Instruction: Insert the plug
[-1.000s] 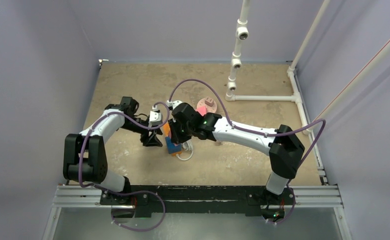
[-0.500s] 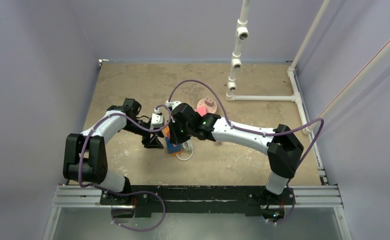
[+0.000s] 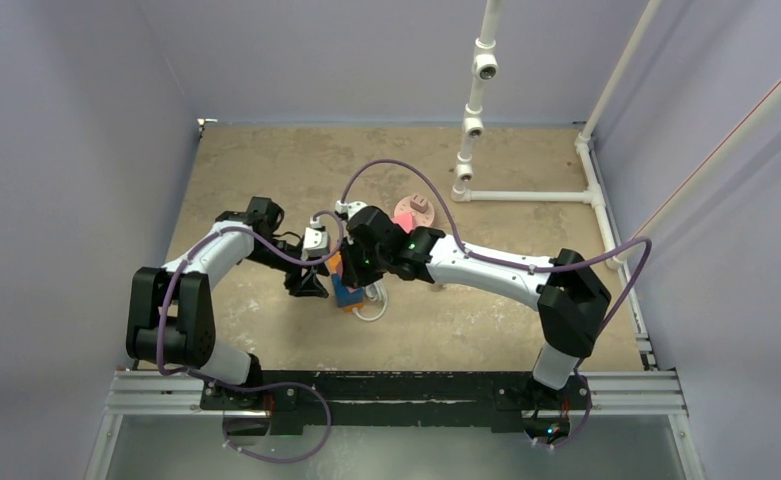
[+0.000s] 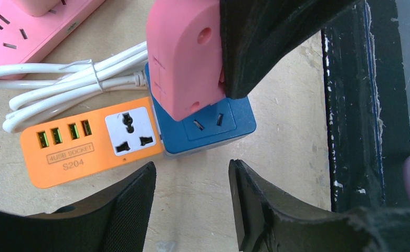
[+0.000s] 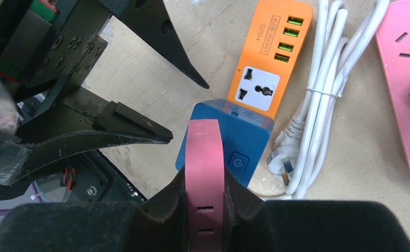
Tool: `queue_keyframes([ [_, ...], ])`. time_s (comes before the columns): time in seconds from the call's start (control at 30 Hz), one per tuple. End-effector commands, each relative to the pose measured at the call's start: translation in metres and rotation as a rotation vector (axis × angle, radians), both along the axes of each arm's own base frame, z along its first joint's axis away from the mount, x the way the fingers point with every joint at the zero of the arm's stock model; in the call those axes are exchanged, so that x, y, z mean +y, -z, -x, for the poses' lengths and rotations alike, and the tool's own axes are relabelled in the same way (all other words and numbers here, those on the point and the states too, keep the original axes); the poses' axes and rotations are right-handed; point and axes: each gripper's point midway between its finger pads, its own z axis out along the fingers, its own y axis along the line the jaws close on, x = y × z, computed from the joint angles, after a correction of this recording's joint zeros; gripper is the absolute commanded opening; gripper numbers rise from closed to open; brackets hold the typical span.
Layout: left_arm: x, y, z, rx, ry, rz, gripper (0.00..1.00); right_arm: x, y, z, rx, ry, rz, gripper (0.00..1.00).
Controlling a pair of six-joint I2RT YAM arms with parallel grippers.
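A pink plug is clamped between the pads of my right gripper, which is shut on it. The plug stands on the blue end of an orange power strip, leaning slightly; its prongs are hidden. A free socket shows on the blue face beside the pink plug. My left gripper is open over bare table, just short of the strip's long side, with nothing between its fingers. From above, both grippers meet at the strip.
A bundled white cable lies along the strip's far side. Beyond the cable is a pink power strip. White pipes stand at the back right. The black front rail runs close to the blue end.
My left gripper has narrowed a little and edged slightly toward the strip. The right gripper and the plug have barely moved.
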Motion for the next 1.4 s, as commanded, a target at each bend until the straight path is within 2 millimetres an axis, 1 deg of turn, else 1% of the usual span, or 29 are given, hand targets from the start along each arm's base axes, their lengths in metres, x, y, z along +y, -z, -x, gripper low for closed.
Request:
queue_keyframes([
  [0.0,-0.008,-0.013,0.002,-0.048,0.031,0.052,0.52,-0.017,0.002,-0.001,0.002,0.034,0.04,0.0],
  [0.3,-0.011,-0.014,0.006,-0.05,0.047,0.056,0.5,-0.016,0.001,-0.003,-0.004,0.031,0.038,0.0],
  [0.43,-0.013,-0.012,0.009,-0.05,0.059,0.055,0.48,-0.017,0.001,-0.007,-0.021,0.043,0.046,0.0],
  [0.53,-0.016,-0.01,0.012,-0.047,0.066,0.05,0.47,-0.017,-0.004,-0.008,-0.025,0.045,0.041,0.0],
  [0.77,-0.019,-0.016,0.009,-0.047,0.062,0.059,0.43,-0.016,-0.015,-0.008,-0.034,0.04,0.035,0.0],
  [0.87,-0.02,-0.018,0.009,-0.041,0.061,0.064,0.38,-0.016,-0.019,-0.004,-0.026,0.026,0.024,0.0],
  [1.03,-0.022,-0.017,0.014,-0.023,0.069,0.064,0.27,-0.017,-0.034,-0.006,-0.049,0.023,0.01,0.0],
  [1.1,-0.025,-0.018,0.018,-0.007,0.075,0.071,0.22,-0.019,-0.039,-0.01,-0.067,0.028,0.009,0.0],
  [1.2,-0.028,-0.021,0.028,0.024,0.094,0.087,0.19,-0.02,-0.049,-0.013,-0.1,0.012,-0.005,0.0],
  [1.23,-0.028,-0.023,0.029,0.022,0.1,0.09,0.19,-0.02,-0.055,-0.013,-0.115,0.003,-0.013,0.0],
  [1.27,-0.027,-0.026,0.033,0.035,0.107,0.087,0.21,-0.02,-0.06,-0.013,-0.127,-0.005,-0.023,0.0],
  [1.3,-0.026,-0.032,0.033,0.035,0.109,0.083,0.28,-0.02,-0.066,-0.014,-0.142,-0.007,-0.03,0.0],
  [1.33,-0.023,-0.04,0.031,0.036,0.099,0.084,0.4,-0.02,-0.072,-0.015,-0.159,-0.013,-0.039,0.0],
  [1.37,-0.019,-0.052,0.027,0.031,0.086,0.1,0.5,-0.02,-0.081,-0.016,-0.188,-0.027,-0.056,0.0],
])
